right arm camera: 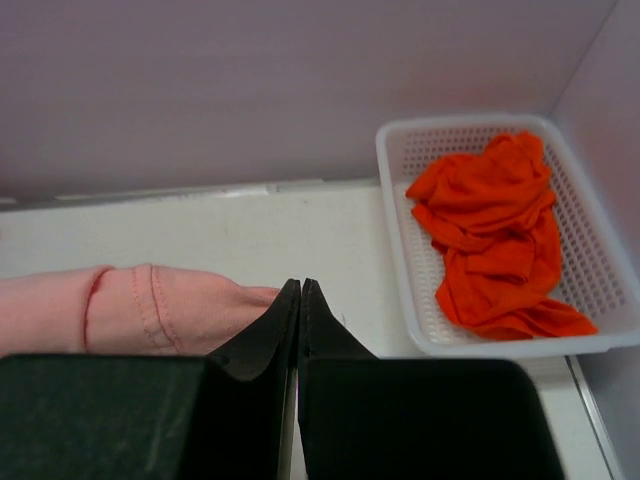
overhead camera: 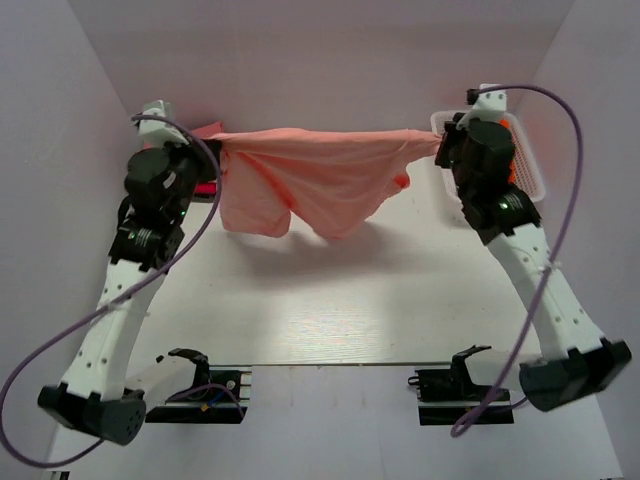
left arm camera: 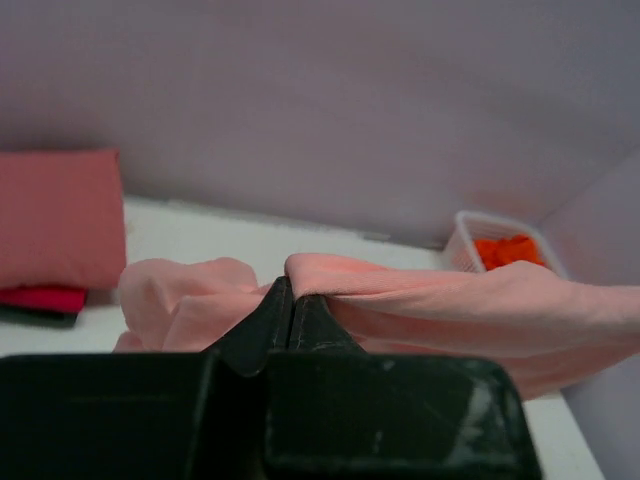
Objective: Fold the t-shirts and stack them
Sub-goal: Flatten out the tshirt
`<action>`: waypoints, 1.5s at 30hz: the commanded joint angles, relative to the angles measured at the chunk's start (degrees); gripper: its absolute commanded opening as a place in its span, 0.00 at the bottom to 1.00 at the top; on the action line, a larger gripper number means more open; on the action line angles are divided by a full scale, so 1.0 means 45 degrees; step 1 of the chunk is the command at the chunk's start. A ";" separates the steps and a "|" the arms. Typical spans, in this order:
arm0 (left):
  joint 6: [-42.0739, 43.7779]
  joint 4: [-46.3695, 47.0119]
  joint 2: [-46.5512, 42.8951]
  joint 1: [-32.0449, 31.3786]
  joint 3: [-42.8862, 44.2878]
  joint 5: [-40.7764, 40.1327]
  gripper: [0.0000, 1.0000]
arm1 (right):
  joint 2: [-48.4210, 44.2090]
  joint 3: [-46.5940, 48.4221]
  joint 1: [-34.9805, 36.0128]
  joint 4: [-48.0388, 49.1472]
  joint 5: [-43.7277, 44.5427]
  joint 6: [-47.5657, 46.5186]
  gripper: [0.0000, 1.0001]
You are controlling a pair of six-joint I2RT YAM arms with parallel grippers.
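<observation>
A salmon-pink t-shirt hangs stretched between the two hands above the far part of the worktop, toward 12 o'clock in the overhead view. Its top edge runs taut from one hand to the other, and the rest sags in loose folds below, with its shadow on the worktop beneath.

The left hand, at about 10 o'clock, is clenched on one end of the t-shirt, and the cloth bunches over both sides of its closed fingertips. The right hand, at about 2 o'clock, is clenched on the other end, where a stitched hem lies just to the left of its fingers.

At 10 o'clock, beyond the left hand, a folded shirt in deeper pink lies on top of a red garment. At 2 o'clock, beside the right hand, a white basket holds a crumpled orange cloth.
</observation>
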 commanded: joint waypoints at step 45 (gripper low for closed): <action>-0.1275 0.1270 0.1327 0.0493 -0.2459 0.1980 0.00 | -0.1389 -0.3408 -0.0750 0.2543 0.0266 -0.0079 0.00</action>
